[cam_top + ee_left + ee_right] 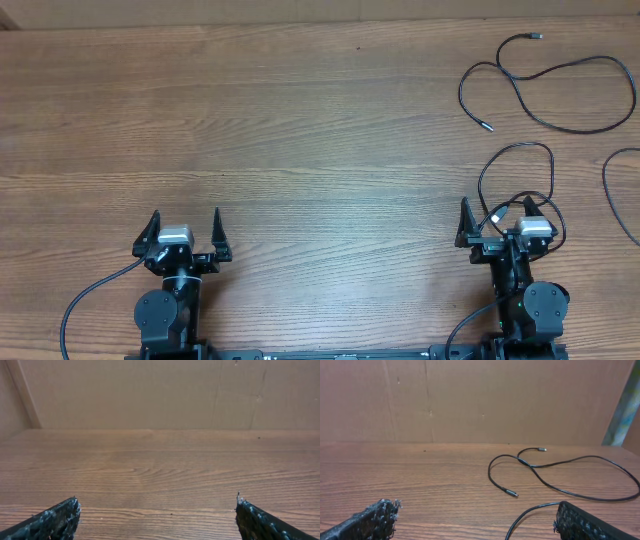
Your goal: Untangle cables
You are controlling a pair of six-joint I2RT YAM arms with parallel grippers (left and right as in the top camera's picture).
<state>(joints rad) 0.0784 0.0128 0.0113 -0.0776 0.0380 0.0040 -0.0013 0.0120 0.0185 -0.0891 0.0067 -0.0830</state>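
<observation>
- Left hand (186, 216): both black fingers are spread wide with nothing between them. Its own wrist view (157, 501) shows only bare brown wood-grain counter (160, 465) ahead.
- Right hand (507, 208): its fingers are spread equally wide and grip nothing, and the gap (476, 507) is clear.
- Nearest thin black cord (520, 146): it forms a tall loop starting just beyond the right hand and running back beneath the hand's body.
- The right wrist view catches only a short arc of that cord (527, 510), which disappears beside the right-side finger.
- Farther thin black cord with small metal plug ends (510, 78): it lies in the counter's far right corner, well apart from both hands, and crosses itself once in a wide open loop.
- The right wrist view shows both of its plug tips and the crossing (532, 466).
- A third thin black strand (604, 178) curves in at the right edge and shows from overhead only.
- A plain tan back panel (150, 390) shows in the wrist views and as a thin strip along the top edge of the overhead view.
</observation>
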